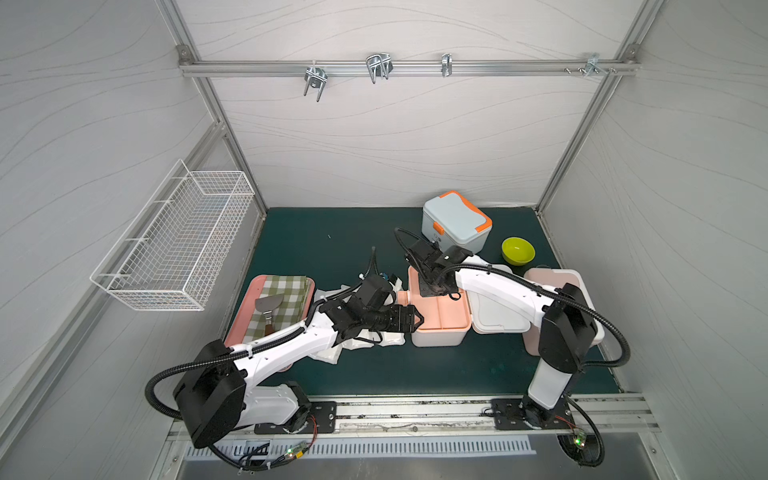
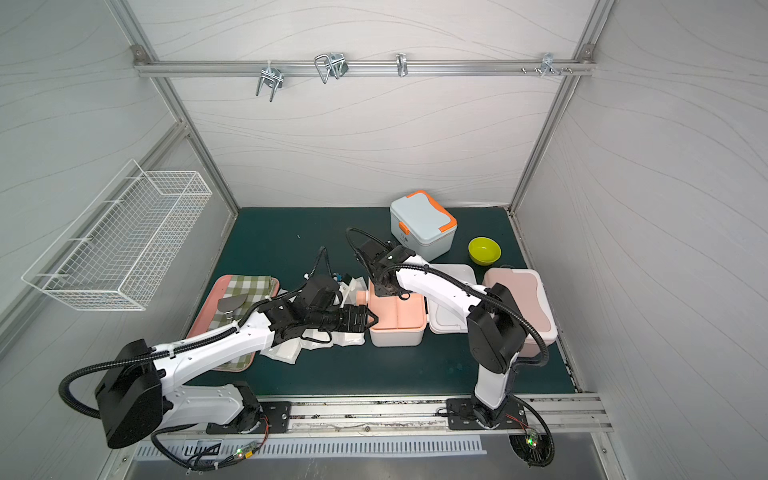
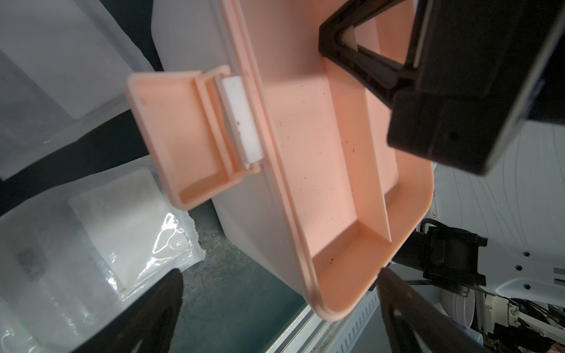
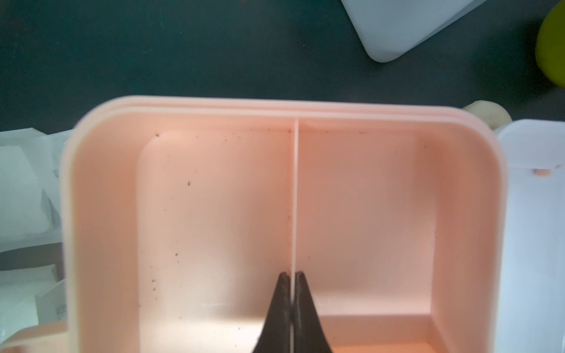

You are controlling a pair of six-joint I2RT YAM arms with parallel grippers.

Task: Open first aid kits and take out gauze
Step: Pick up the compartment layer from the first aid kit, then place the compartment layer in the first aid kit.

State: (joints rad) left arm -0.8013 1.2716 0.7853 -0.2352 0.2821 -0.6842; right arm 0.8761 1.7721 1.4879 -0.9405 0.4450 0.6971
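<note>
With the right jaws clamped on the thin divider (image 4: 296, 198) of the peach tray (image 4: 214, 214) in the opened white kit (image 1: 436, 338), the left jaws wide and empty beside it, and gauze pouches (image 3: 128, 232) on the counter (image 1: 457, 370) alongside, lifting may drag the unheld kit upward.

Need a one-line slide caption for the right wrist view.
Right claw pinches the center divider of the open kit's empty peach tray; gauze pouches lie outside it.

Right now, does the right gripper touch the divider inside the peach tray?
Touching. In the right wrist view the right gripper is shut on the thin divider of the peach tray, one fingertip pressed on each side, no gap.
</note>
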